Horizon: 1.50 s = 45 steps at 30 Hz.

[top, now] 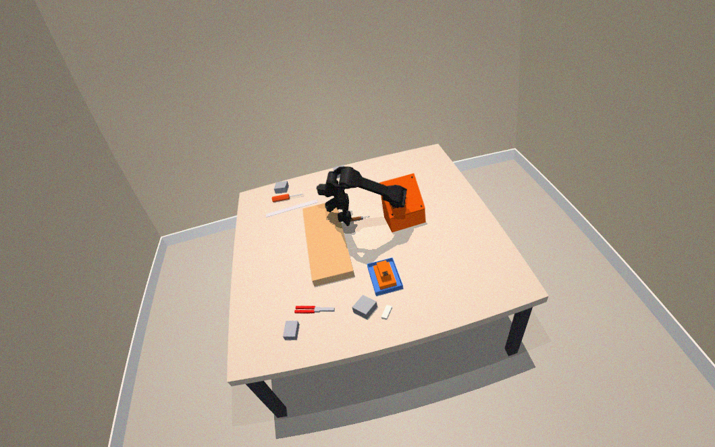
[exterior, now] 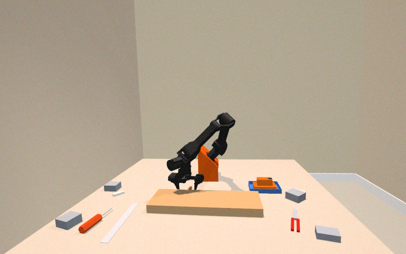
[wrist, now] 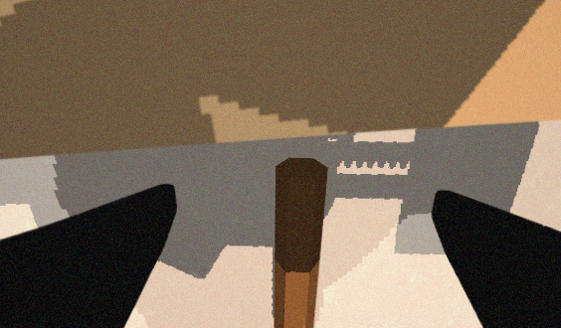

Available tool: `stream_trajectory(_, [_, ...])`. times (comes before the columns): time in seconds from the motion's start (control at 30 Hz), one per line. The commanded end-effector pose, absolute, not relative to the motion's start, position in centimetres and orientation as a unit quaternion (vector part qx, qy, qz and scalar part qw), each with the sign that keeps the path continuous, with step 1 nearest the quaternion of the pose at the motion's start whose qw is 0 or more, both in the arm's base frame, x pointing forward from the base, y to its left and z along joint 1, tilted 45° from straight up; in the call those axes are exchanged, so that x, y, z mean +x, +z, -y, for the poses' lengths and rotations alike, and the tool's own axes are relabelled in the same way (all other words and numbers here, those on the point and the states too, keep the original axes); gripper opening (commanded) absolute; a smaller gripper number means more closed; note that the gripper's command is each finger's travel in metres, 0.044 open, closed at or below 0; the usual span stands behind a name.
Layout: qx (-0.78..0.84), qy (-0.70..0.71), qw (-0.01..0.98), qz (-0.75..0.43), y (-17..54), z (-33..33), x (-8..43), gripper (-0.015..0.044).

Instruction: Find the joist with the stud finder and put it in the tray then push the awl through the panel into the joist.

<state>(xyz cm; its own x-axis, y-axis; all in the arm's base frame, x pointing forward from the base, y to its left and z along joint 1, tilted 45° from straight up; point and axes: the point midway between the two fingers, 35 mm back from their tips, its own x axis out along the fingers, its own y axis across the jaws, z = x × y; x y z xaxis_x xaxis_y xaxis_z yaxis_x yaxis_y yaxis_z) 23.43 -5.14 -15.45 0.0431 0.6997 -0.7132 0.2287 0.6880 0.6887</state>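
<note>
The awl (top: 358,219) (exterior: 189,188) (wrist: 299,219) lies on the table beside the panel, its brown handle end toward the panel; its metal tip is out of the wrist view. My gripper (top: 347,223) (exterior: 186,188) (wrist: 303,200) is open and empty, low over the awl, with one finger on each side of the handle. The tan floor panel (top: 329,250) (exterior: 210,200) (wrist: 526,75) lies flat, with no hole visible. The orange stud finder (top: 387,283) (exterior: 264,181) sits in the blue tray (top: 387,292) (exterior: 265,190). The joist is hidden.
Red-handled pliers (top: 304,309) (exterior: 295,224), a red screwdriver (top: 280,197) (exterior: 91,223) and a pale flat strip (top: 292,208) (exterior: 120,222) lie around the panel. Several grey blocks, such as one near the tray (top: 364,306) (exterior: 295,195), stand about. The orange arm base (top: 408,219) (exterior: 207,170) stands behind.
</note>
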Motion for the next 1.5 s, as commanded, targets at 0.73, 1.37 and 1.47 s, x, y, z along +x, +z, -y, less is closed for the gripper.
stream_trajectory(0.73, [0.354,0.188,0.626,-0.669,-15.8,4.5,23.1,0.004])
stream_trajectory(1.37, [0.352,0.184,0.627,-0.67,-9.3,11.4,22.5,0.0])
stream_trajectory(1.47, [0.353,0.185,0.627,-0.67,-7.5,12.9,22.0,0.0])
